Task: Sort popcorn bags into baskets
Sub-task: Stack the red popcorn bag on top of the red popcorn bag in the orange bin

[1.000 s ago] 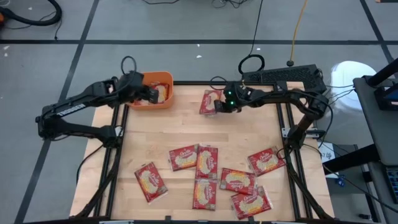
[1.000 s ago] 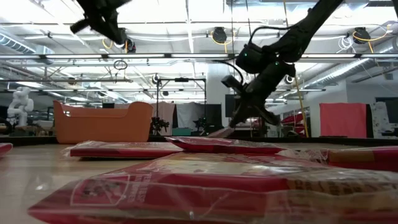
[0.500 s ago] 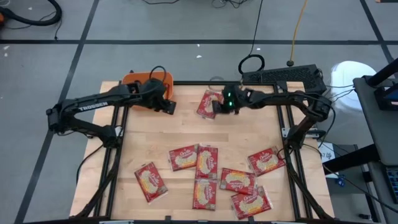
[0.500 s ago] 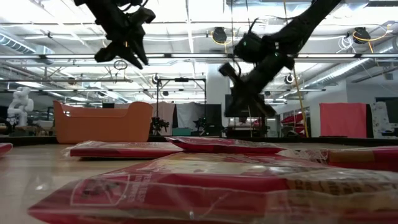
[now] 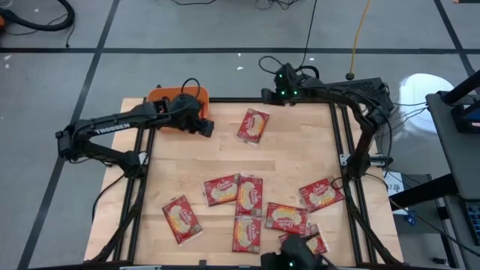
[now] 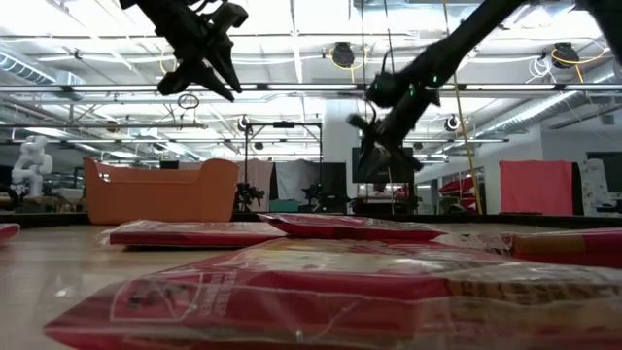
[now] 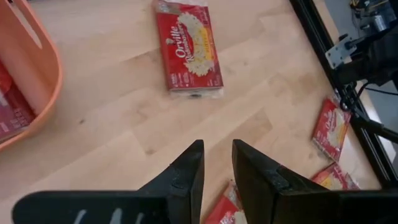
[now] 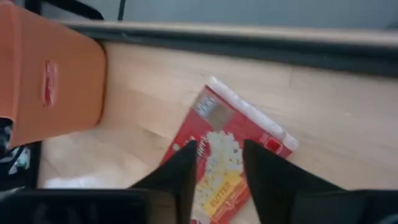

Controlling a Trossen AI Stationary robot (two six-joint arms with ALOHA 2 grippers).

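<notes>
On pale wood table (image 5: 292, 161), flat glossy red popcorn bags (image 5: 253, 125), rounded orange basket (image 7: 28, 93)

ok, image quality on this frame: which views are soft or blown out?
Low view: ceiling lights glare behind both arms, which show as silhouettes, and the nearest popcorn bag is out of focus. Right wrist view: soft all over; the popcorn bag under the right gripper has blurred print. Left wrist view: sharp; the lettering on the lone bag is readable. High view: evenly lit, no glare on the table.
</notes>
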